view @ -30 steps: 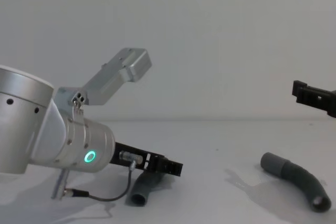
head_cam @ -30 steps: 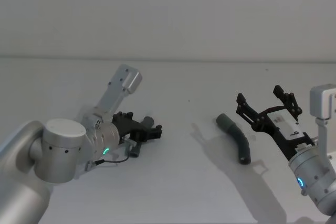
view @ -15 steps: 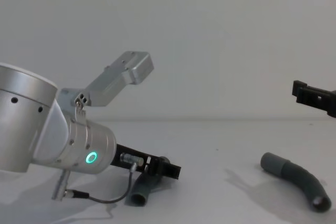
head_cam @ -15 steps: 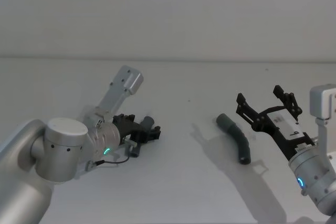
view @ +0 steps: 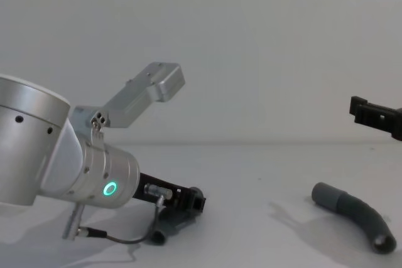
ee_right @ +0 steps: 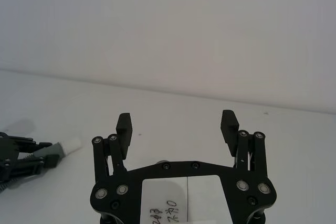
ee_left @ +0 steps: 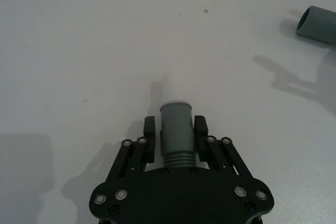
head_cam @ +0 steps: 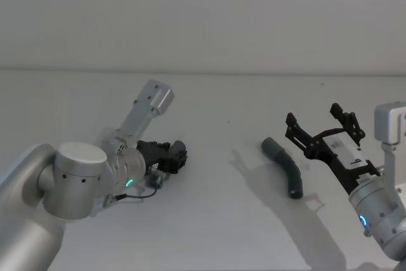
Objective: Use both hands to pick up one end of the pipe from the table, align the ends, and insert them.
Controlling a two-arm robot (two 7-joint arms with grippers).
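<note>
One dark grey pipe piece (ee_left: 175,121) with a narrow white tip (ee_left: 176,90) sits between the fingers of my left gripper (ee_left: 175,132), which is shut on its smooth sleeve. This is at the table's left, where the left gripper (head_cam: 176,155) (view: 196,200) stays low over the surface. The other curved pipe piece (head_cam: 287,166) (view: 355,213) lies free on the table (head_cam: 216,220) at the right, its open sleeve mouth (ee_left: 318,22) facing the left gripper. My right gripper (head_cam: 313,113) (ee_right: 176,118) hovers open above and just right of that piece, holding nothing.
The white wall meets the table along its far edge. A thin black cable (view: 119,238) trails from the left wrist onto the table. Bare table lies between the two pipe pieces.
My left gripper's fingers have closed onto the white-tipped pipe piece, and the gripper has moved slightly to the right. The right gripper and the other piece have not moved.
</note>
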